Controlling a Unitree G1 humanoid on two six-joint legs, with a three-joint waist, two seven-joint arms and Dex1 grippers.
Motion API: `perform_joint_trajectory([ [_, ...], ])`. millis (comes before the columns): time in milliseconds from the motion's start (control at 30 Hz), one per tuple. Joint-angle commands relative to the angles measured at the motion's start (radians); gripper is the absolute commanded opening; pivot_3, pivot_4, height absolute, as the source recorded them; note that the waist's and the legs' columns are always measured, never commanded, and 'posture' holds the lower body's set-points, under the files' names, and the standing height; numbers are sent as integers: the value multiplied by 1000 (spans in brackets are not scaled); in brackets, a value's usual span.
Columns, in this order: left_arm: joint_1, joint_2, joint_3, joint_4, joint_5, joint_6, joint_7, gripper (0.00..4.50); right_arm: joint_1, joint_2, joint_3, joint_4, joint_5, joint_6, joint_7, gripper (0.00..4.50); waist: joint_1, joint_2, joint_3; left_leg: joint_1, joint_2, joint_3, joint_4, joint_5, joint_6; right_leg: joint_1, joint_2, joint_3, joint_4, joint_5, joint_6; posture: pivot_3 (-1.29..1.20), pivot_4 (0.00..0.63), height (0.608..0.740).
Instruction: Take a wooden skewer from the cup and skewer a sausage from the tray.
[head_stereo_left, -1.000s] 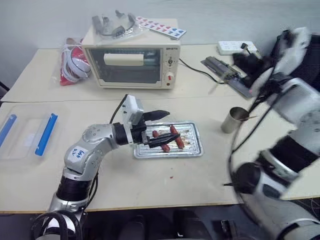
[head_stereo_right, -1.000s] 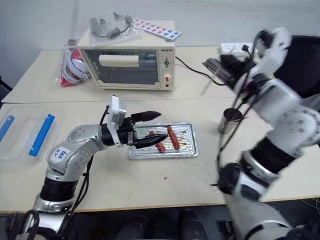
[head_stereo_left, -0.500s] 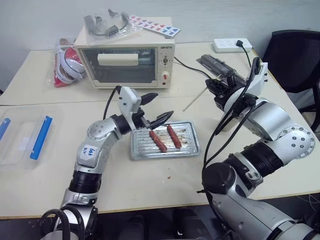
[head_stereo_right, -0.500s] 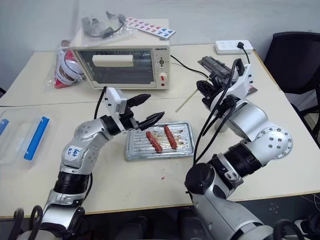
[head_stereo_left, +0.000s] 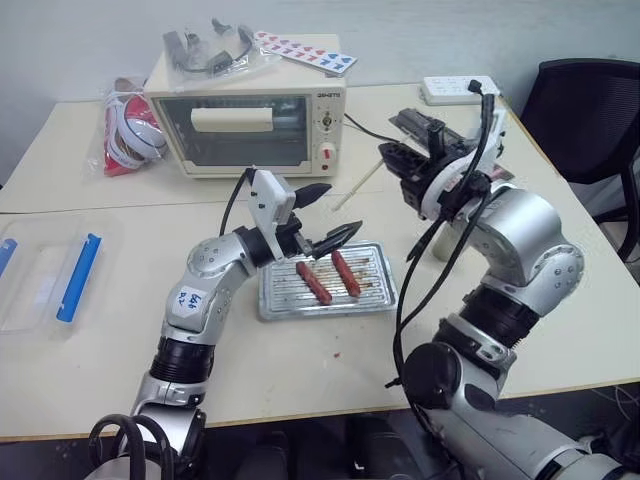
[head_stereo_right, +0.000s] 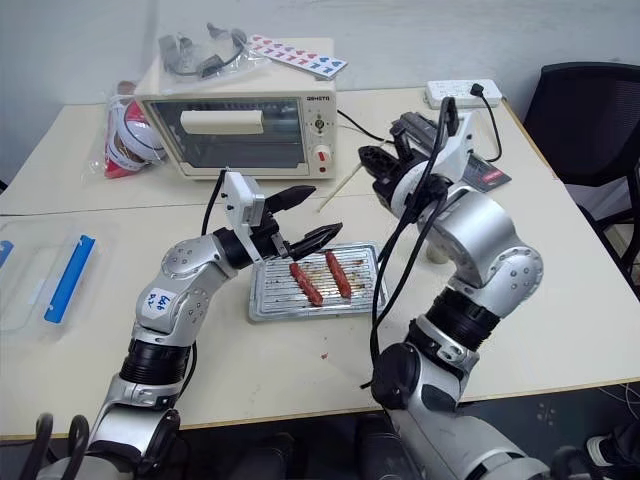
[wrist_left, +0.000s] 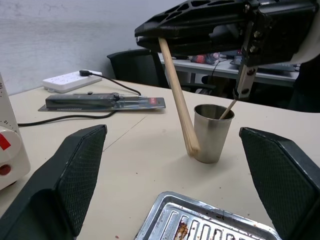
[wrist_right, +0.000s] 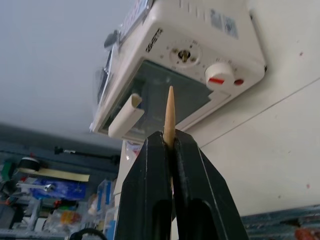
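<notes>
The right gripper (head_stereo_right: 380, 165) had its jaws clamped on the wooden skewer (wrist_right: 169, 116), whose tip pointed at the toaster oven (head_stereo_left: 245, 125). The left gripper (head_stereo_left: 325, 213) hovered with jaws wide apart at the tray's (head_stereo_left: 375, 293) ten o'clock corner, above two sausages (head_stereo_left: 313, 282). The left wrist view best revealed the cup (wrist_left: 211, 133), metal, standing on the counter (head_stereo_left: 300, 360).

The skewer (wrist_left: 179, 97) pinched in the right claw (wrist_right: 169, 142) is pale, matt wood. Past it, the cup (wrist_left: 212, 133) looks like brushed metal with a dull sheen. Below the left claw (head_stereo_left: 321, 215), the tray (head_stereo_left: 380, 290) is ribbed silvery metal, stained brown, and the two sausages (head_stereo_left: 313, 282) on it have a smooth, slightly glossy skin. Both claws' black fingers (wrist_left: 80, 172) carry a fine cross-hatched texture. Beyond them, the oven (head_stereo_left: 245, 125) is cream plastic with a glossy glass door. The table (head_stereo_left: 300, 370) is smooth and matt.
</notes>
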Motion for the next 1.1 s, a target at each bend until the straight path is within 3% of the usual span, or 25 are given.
perform_joint_trajectory([
  [33, -12, -5, 13, -40, -11, -5, 5, 4500, 50, 4, 113, -16, 116, -118, -25, 4, -1, 0, 0, 0, 0, 0, 0, 0, 0, 0, 0, 0, 0, 0, 0, 0, 150, 740],
  [300, -4, -16, 30, -72, -29, 12, 37, 4500, 101, -113, 266, -15, 208, -283, -14, 4, -3, 0, 0, -1, 1, 0, 0, 0, 0, 0, 0, 0, -2, 0, 0, 0, 150, 740],
  [633, 92, -57, 74, -247, -94, 118, 166, 4500, 127, -202, 360, -31, 223, -422, 27, 4, -5, 0, 0, -4, 2, 0, 1, 0, 0, 0, 1, 0, -6, 0, 0, 0, 150, 740],
  [767, 130, -66, 71, -297, -116, 148, 187, 3965, 136, -221, 381, -36, 227, -461, 39, 0, -4, 0, 0, -5, 2, -1, 2, 0, 0, 0, 1, -1, -7, 0, 0, 0, 150, 740],
  [967, 135, -71, 60, -305, -103, 165, 219, 2605, 148, -239, 404, -38, 243, -498, 57, 0, 5, 0, 0, -6, 2, 0, 2, 0, 1, 0, 1, -1, -7, 0, 0, 0, 150, 740],
  [1100, 129, -75, 60, -298, -95, 159, 234, 2605, 154, -250, 419, -39, 253, -517, 63, 0, 9, 0, 0, -6, 2, 0, 2, 0, 1, 0, 1, -1, -8, 0, 0, 0, 150, 740],
])
